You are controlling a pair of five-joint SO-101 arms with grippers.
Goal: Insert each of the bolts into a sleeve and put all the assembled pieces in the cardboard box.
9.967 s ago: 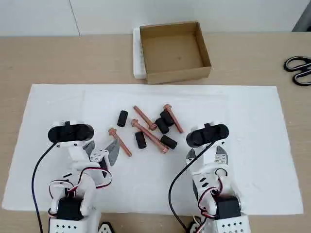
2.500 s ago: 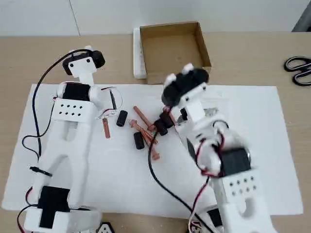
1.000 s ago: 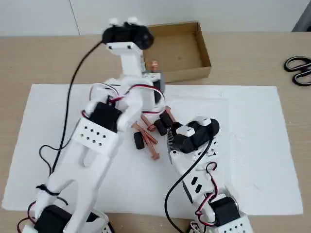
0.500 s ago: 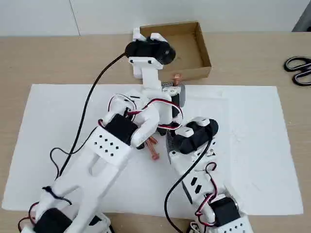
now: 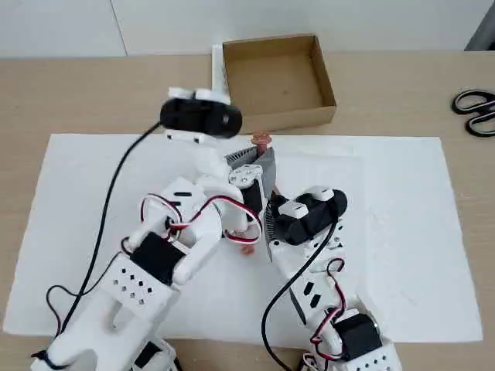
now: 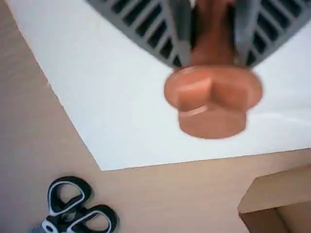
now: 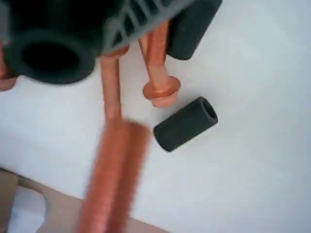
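My left gripper [image 5: 260, 160] is shut on a copper bolt [image 5: 261, 141], head up, over the white sheet just in front of the cardboard box [image 5: 278, 73]. In the left wrist view the bolt's hex head [image 6: 214, 104] sticks out between the grey fingers [image 6: 170, 29]. My right gripper [image 5: 270, 224], close beside it, is shut on a black sleeve [image 7: 48, 56] whose open bore faces the camera. A blurred bolt shaft [image 7: 114, 179] hangs near that sleeve. Loose bolts [image 7: 158, 63] and two more sleeves [image 7: 184, 124] lie on the sheet below.
A white paper sheet [image 5: 402, 232] covers the wooden table. Black-handled scissors [image 5: 476, 110] lie at the far right edge. A white block [image 5: 219, 81] leans against the box's left wall. The left arm's body hides most of the pile of parts.
The left arm has drawn back from the box's front edge toward the right gripper, still holding the bolt. The right arm with its sleeve has stayed in place.
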